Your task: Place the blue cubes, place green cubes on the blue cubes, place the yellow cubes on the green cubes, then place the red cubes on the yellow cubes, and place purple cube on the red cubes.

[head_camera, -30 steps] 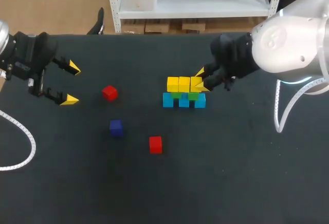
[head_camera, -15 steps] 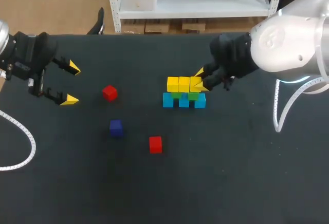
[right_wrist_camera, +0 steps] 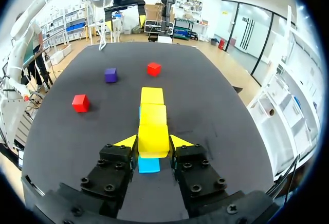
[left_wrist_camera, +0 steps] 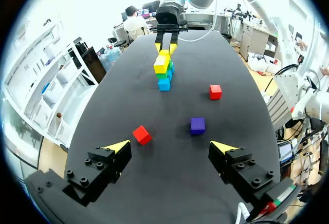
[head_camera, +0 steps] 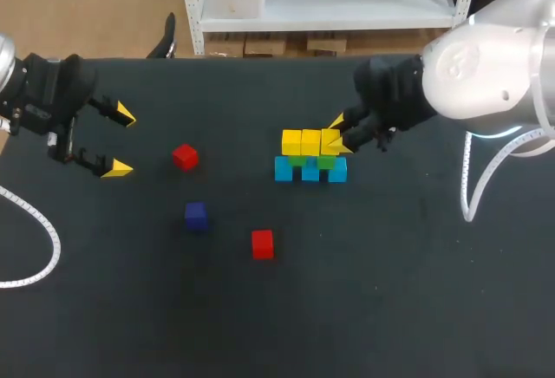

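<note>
Right fingers (right_wrist_camera: 126,142) seemingly clamped on the end yellow cube (right_wrist_camera: 153,137) of the stack, left fingers (left_wrist_camera: 117,147) spread apart above the counter (head_camera: 390,291), near a red cube (left_wrist_camera: 142,134)

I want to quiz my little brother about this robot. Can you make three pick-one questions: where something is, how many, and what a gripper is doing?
1. What sits between the right gripper fingers? A purple cube; B yellow cube; C red cube.
2. How many red cubes lie loose on the table? A one; B two; C four.
3. The left gripper is: A open, empty; B holding a cube; C shut tight.
Answers: B, both tips touch its sides; B, two lie apart; A, its fingers stand wide with nothing between.
</note>
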You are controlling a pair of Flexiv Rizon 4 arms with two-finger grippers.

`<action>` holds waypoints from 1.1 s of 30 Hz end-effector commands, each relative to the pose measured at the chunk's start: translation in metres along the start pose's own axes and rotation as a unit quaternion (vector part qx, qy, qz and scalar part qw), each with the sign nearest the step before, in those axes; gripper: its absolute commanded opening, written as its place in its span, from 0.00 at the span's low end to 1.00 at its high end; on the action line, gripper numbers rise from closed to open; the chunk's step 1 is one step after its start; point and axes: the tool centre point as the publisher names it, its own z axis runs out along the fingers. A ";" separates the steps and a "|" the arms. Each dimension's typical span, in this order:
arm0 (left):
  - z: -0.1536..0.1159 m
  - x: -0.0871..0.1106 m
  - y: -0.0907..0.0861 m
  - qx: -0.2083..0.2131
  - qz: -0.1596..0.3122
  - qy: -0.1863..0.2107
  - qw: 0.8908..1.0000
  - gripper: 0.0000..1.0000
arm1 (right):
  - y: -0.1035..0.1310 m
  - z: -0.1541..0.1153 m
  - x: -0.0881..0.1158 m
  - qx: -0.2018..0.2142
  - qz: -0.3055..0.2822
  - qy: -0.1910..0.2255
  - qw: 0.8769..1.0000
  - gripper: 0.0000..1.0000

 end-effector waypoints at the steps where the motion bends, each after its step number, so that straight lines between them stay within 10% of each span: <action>1: 0.000 0.002 0.000 0.000 0.002 -0.002 1.000 1.00 | -0.001 0.001 0.000 -0.002 0.001 -0.001 1.000 0.06; 33: 0.000 0.002 0.000 0.000 0.002 -0.002 1.000 1.00 | -0.003 0.002 0.001 -0.003 0.005 -0.003 1.000 0.51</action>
